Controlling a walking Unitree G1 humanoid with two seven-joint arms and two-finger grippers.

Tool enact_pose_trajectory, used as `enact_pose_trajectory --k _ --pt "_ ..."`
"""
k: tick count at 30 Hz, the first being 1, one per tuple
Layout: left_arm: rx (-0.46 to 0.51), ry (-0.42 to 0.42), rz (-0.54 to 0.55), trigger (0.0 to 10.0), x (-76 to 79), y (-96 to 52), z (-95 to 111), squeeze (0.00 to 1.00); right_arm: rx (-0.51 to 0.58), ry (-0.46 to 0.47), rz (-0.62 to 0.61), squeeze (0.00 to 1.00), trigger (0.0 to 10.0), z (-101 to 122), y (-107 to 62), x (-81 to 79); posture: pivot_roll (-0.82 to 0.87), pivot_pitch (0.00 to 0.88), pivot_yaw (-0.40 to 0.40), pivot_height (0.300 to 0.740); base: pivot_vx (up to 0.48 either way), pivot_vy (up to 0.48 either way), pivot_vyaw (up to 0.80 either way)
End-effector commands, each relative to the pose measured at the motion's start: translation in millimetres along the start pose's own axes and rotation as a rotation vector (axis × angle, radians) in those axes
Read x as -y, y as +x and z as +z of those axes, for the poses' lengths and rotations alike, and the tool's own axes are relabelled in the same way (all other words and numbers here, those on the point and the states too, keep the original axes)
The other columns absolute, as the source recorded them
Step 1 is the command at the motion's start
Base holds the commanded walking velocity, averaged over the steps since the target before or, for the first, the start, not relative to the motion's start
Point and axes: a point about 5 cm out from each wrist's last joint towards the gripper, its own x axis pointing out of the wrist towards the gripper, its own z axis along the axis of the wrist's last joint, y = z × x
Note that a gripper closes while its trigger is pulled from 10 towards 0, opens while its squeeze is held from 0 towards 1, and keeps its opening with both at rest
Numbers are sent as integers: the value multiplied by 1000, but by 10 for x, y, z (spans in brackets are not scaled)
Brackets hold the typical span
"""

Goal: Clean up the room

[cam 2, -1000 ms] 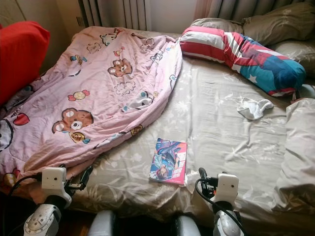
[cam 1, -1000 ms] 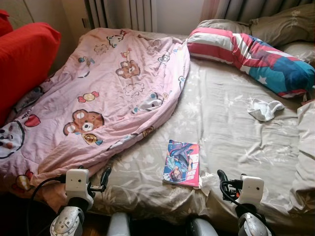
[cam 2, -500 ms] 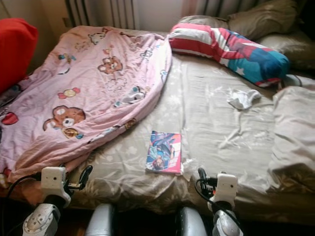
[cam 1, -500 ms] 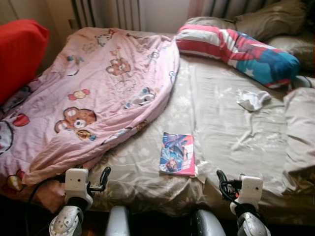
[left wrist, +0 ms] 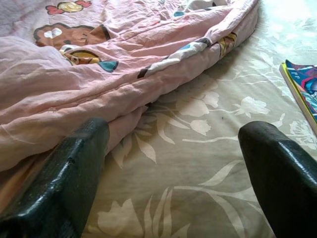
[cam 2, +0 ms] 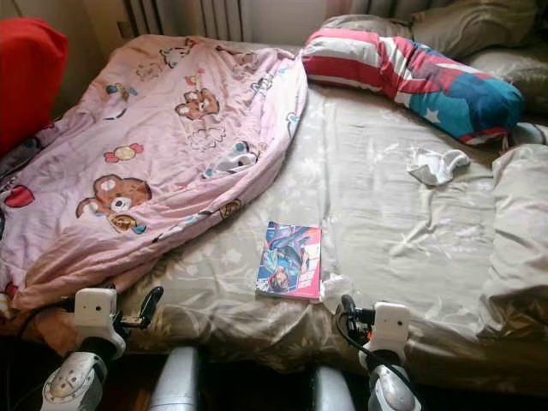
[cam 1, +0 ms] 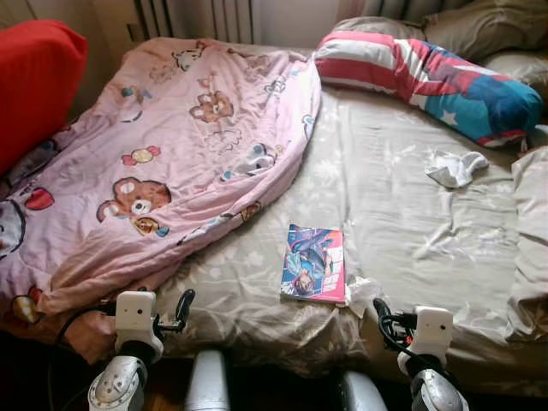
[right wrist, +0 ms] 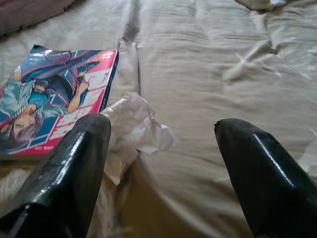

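Beige bed (cam 1: 402, 214), one comic book (cam 1: 314, 276), one crumpled wrapper (right wrist: 136, 130) — left gripper (left wrist: 173, 173), right gripper (right wrist: 161, 168), fingers spread, empty

Head cams down over bed (cam 1: 402, 214)

Bed (cam 1: 402, 223): pink quilt (cam 1: 163, 163), book (cam 1: 314, 264), pillow (cam 1: 428, 81).

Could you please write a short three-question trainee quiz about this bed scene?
1. True or false: the colourful comic book lies on the pink bear-print quilt.
2. What lies nearest the right gripper? A) crumpled clear wrapper B) striped star-patterned pillow C) white sock
3. Fill in: the fingers of the left gripper are ____.

Key: 1 false, it lies on the beige flowered sheet; 2 A; 3 open.
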Motion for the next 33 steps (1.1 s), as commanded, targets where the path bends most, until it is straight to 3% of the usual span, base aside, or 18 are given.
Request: enact_pose_trajectory --k 1,33 --pt "1 5 4 10000 -22 -14 6 0 -8 -1 3 0 10000 -13 -1 9 162 139 -20 612 251 0 0" --pt "3 12 -1 10000 -41 -30 27 0 -13 35 -8 0 10000 49 147 -46 164 163 -9 612 286 0 0"
